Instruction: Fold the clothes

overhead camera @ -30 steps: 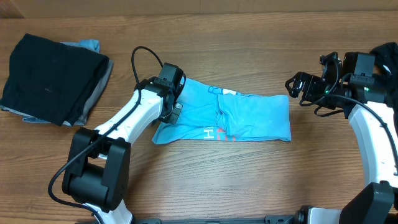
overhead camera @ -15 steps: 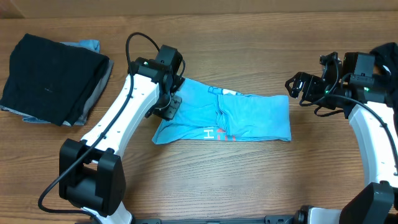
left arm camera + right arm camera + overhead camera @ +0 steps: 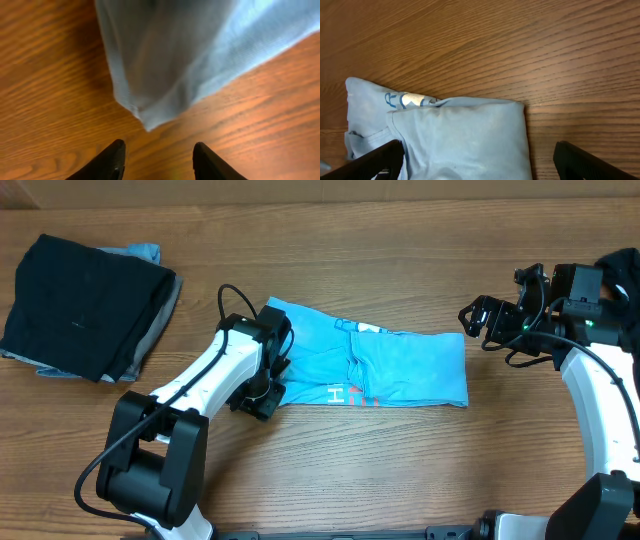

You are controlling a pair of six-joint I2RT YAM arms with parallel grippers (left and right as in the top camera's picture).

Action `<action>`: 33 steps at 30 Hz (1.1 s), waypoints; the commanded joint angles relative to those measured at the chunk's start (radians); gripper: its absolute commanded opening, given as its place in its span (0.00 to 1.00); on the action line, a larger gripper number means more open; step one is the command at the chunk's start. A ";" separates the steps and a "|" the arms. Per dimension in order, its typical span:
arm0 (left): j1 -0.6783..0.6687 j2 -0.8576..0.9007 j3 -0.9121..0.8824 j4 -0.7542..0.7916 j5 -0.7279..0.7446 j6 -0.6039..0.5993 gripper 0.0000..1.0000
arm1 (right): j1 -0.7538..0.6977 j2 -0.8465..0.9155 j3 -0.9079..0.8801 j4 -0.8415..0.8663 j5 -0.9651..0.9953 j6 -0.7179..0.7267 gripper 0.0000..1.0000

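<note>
Centrally on the desk (image 3: pixel 330 470) lies the light blue T-shirt (image 3: pixel 400 365), folded into a long band running from 9 to 3 o'clock, with white print at its 12 o'clock edge and red-and-white lettering (image 3: pixel 345 394) along its 6 o'clock edge. A vertical crease puckers the cloth near the middle. At the shirt's 8 o'clock corner sits the left claw (image 3: pixel 262 395); in the left wrist view its claw (image 3: pixel 159 150) shows two dark fingertips (image 3: pixel 114 155) moderately parted over bare wood, gripping nothing, with the shirt's hemmed corner (image 3: pixel 150 117) lying just ahead of them, apart from both tips. Off the shirt's 2 o'clock corner hangs the right claw (image 3: pixel 480 318), clear of the fabric; from its wrist camera the right claw (image 3: pixel 482 165) stands wide and empty, the shirt's end spread below it. Far out at 10 o'clock rests a stack of black and grey garments (image 3: pixel 85 305), a bit of blue cloth (image 3: pixel 145 252) peeking from behind it.
</note>
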 commanded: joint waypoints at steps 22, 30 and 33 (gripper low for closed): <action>-0.001 -0.008 -0.043 0.180 -0.106 -0.015 0.05 | -0.002 -0.013 0.018 0.003 0.003 0.005 1.00; -0.001 -0.008 -0.018 0.231 -0.118 -0.015 0.04 | -0.002 -0.013 0.018 0.003 0.003 0.005 1.00; -0.001 -0.009 0.043 0.175 -0.117 -0.014 0.04 | -0.002 -0.013 0.018 0.003 0.003 0.005 1.00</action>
